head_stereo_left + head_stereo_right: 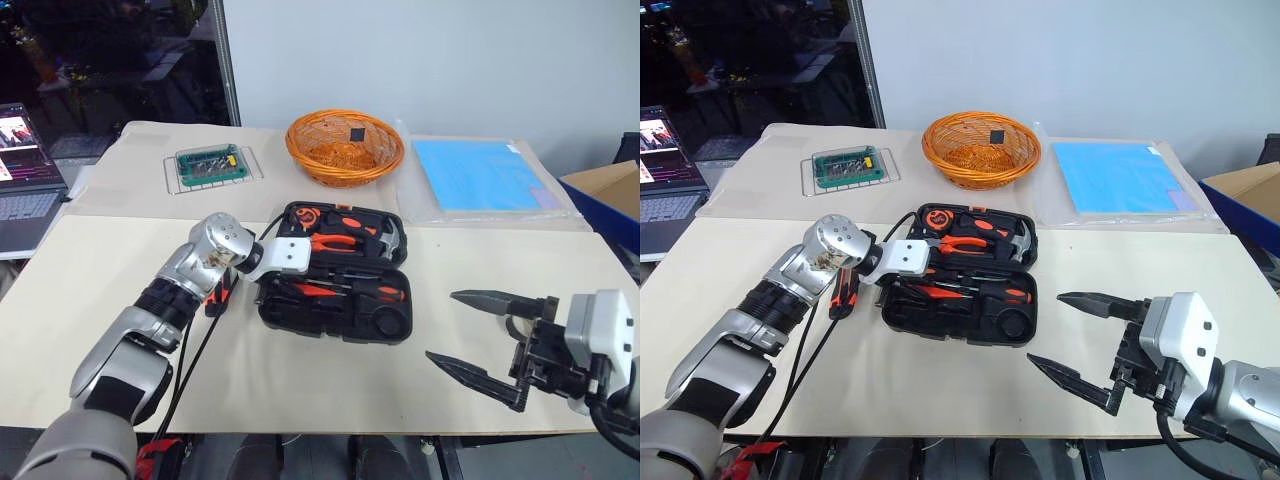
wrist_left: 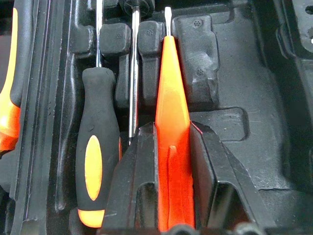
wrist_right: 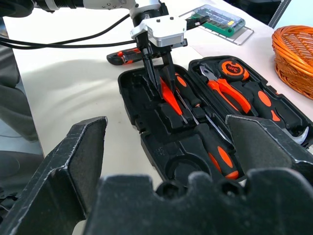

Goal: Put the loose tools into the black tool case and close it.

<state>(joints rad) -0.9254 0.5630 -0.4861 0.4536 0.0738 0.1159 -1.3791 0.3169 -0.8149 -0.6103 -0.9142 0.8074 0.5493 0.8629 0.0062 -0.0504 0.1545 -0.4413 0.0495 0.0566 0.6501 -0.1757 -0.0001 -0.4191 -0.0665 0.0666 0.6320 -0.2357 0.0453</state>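
left gripper (image 3: 161, 81) pinching thin red screwdriver (image 2: 171, 122), lowering it into its recess | black tool case (image 1: 385, 325) lying open mid-frame | right gripper (image 1: 470, 335) spread, waiting lower right | utility knife (image 3: 124, 57) lying beside case, awaiting pickup

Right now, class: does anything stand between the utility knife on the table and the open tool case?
Nothing visible does. The utility knife lies on the table beside the black tool case, bare tabletop between them.
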